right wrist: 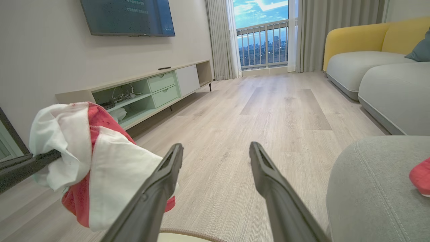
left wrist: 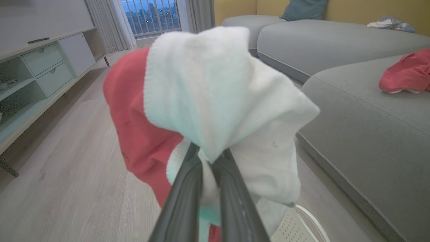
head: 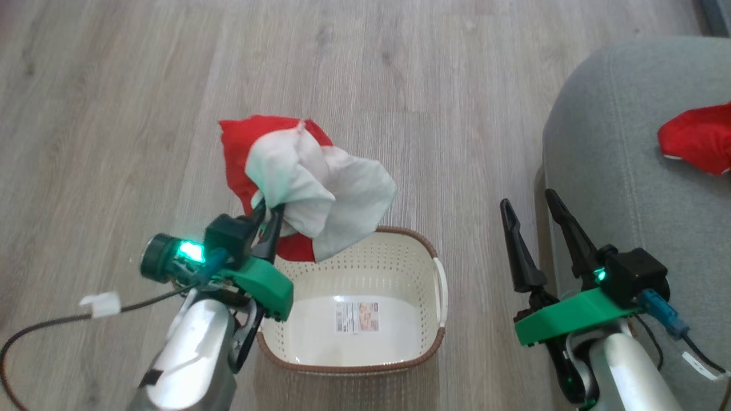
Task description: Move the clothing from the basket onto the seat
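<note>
Left fingers (left wrist: 181, 205) pinch a red-and-white garment (head: 320, 182) over the rim of the basket (head: 425, 251), bare inside; right fingers (head: 518, 245) stand wide and empty beside the seat (head: 617, 188), where one red garment (head: 699, 142) already lies. Only this carry to the seat appears left.

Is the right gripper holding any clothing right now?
No, the right gripper stands open, with just floor visible between its jaws.
</note>
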